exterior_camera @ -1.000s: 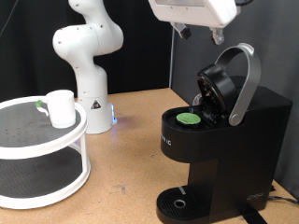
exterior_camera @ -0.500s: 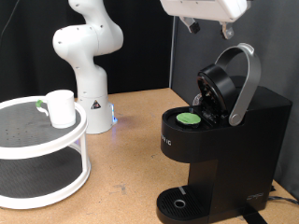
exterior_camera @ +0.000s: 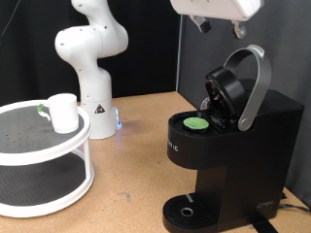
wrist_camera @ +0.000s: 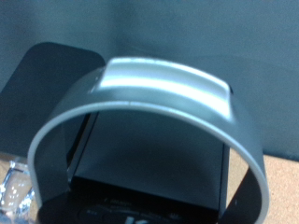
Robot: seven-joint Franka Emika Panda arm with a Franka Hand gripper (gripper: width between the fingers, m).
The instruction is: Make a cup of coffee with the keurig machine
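Exterior view, left to right: the cup [exterior_camera: 63, 112] sits upright on the top tier of a white two-tier stand [exterior_camera: 58, 155], far left, well apart from me. Prob. ceramic: light, stiff, slick, breakable; I'd judge the handle or rim best to pinch. Right side: the keurig machine [exterior_camera: 233, 146], lid up, green pod [exterior_camera: 197, 123] seated in the chamber. Looks heavy, rigid, won't shift. Its grey arched handle [wrist_camera: 159, 89] fills my wrist view, the obvious grab spot. My gripper [exterior_camera: 222, 29] hangs just above it, touching nothing, holding nothing; fingers look apart, can't tell how wide.
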